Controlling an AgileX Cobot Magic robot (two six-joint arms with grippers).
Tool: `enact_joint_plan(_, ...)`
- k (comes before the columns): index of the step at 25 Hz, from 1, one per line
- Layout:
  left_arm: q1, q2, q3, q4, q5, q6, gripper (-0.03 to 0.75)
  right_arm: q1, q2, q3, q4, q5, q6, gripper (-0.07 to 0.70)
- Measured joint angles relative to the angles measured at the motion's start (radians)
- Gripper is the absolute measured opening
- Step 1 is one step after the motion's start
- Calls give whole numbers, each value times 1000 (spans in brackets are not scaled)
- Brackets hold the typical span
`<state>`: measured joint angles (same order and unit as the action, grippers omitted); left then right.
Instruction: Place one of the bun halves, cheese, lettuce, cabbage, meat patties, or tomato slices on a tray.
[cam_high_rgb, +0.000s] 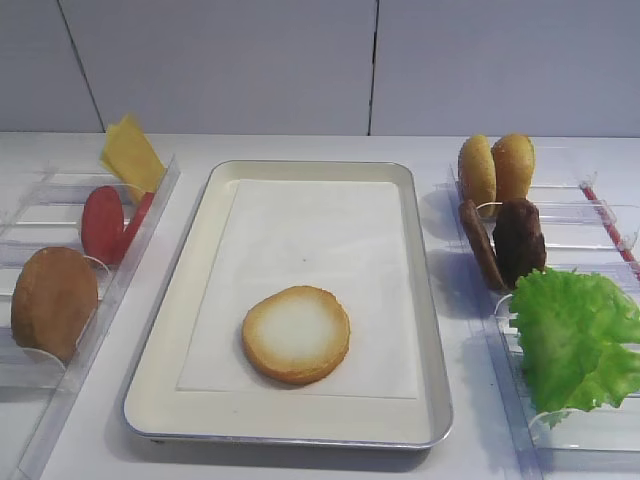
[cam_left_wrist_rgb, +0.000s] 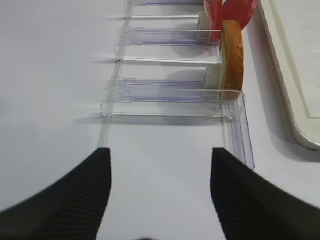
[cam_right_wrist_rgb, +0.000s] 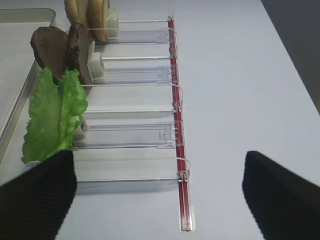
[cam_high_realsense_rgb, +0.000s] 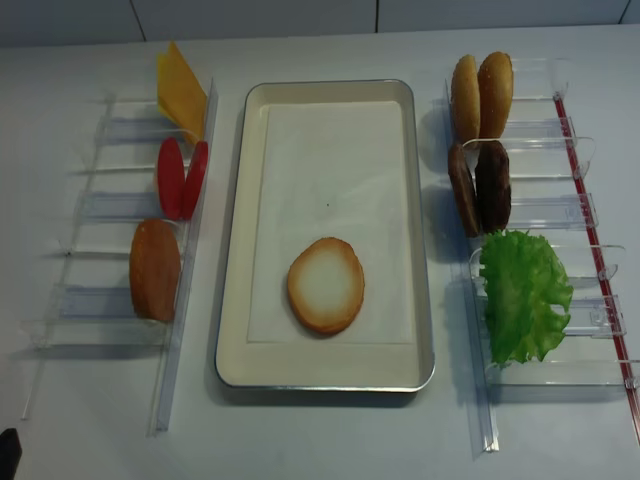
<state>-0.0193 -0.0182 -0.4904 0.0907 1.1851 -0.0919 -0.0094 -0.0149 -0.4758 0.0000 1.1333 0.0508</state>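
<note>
On the tray (cam_high_rgb: 180, 330), near its front edge, we list one bun half (cam_high_rgb: 296, 334), cut face up on the paper liner, apparently set as a base. Flanking racks (cam_high_realsense_rgb: 530, 212) hold stock upright on edge (easier to pinch, we judge): lettuce (cam_high_rgb: 575, 340), meat patties (cam_high_rgb: 505, 243), buns, tomato slices (cam_high_realsense_rgb: 180, 178), cheese (cam_high_rgb: 133, 153). Left gripper (cam_left_wrist_rgb: 161, 187) and right gripper (cam_right_wrist_rgb: 160, 192): jaws apart, empty, above the table. No readable writing.

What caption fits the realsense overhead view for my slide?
Round toasted bun half lying cut side up on the paper-lined metal tray, flanked by two clear plastic racks of burger ingredients.
</note>
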Motion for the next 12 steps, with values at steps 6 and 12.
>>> enact_joint_plan(6,-4,0,0,0,0,2,424,0,0,0,0,0,0,694)
enact_joint_plan(12,-4,0,0,0,0,2,424,0,0,0,0,0,0,694)
